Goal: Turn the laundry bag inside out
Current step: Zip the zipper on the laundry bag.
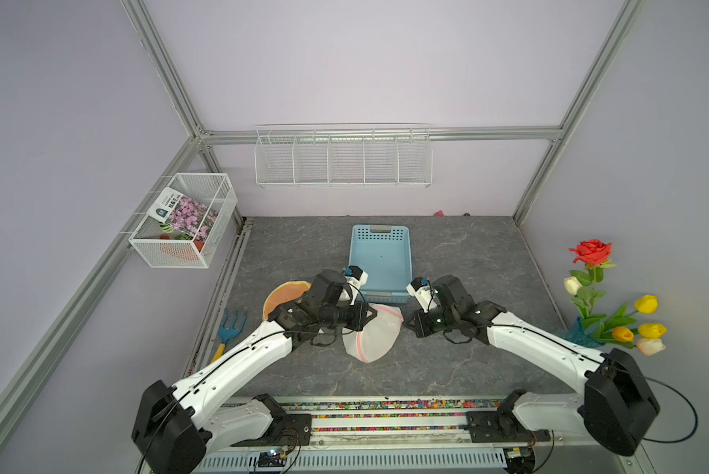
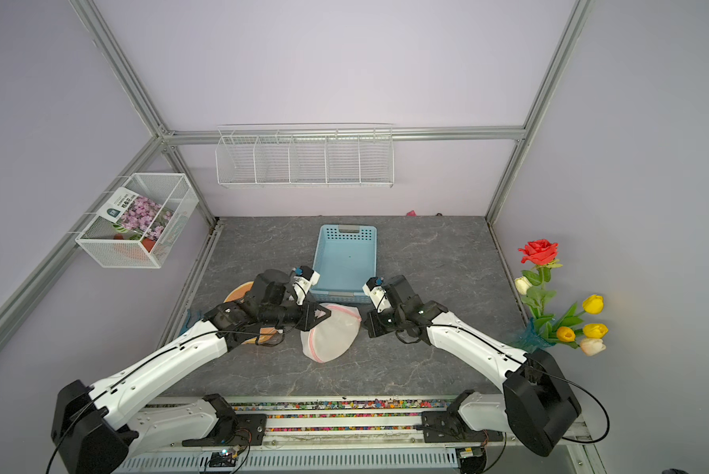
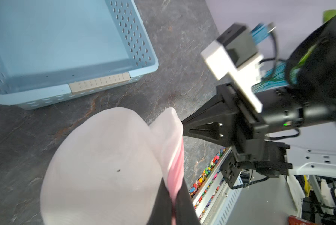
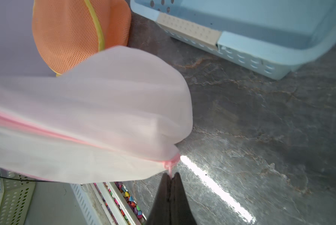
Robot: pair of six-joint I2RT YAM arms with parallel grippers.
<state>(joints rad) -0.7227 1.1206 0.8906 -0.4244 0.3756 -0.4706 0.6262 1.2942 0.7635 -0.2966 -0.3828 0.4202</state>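
With the back wall taken as twelve o'clock, a grey marbled table (image 1: pixel 468 266) fills the floor of the framed cell. The left arm (image 1: pixel 242 361) and the right arm (image 1: pixel 541 344) reach in from seven and five o'clock towards the middle. A long white wire rack (image 1: pixel 342 160) with several compartments hangs on the wall at twelve o'clock. A smaller wire basket (image 1: pixel 168 256) hangs on the side wall at about ten, with a flowered seed packet (image 1: pixel 186 215) in it. A blue tray (image 1: pixel 379 234) with perforated walls sits on the table between the centre and twelve o'clock. A bunch of flowers (image 1: pixel 607 312), one red rose above yellow and white tulips, stands at three o'clock. The laundry bag (image 1: pixel 375 334), white mesh with a pink edge, bulges at the table's centre, just at the six o'clock side of the tray and between the two grippers. An orange mesh pouch (image 1: pixel 281 293) lies at the bag's ten o'clock, partly under the left arm. A blue garden fork (image 1: pixel 229 328) with a yellow handle lies at the table's nine o'clock edge. The left gripper (image 3: pixel 173 194) is pressed together on the bag's pink band at its nine o'clock side. The right gripper (image 4: pixel 171 176) pinches a small pink tab at the bag's three o'clock corner.
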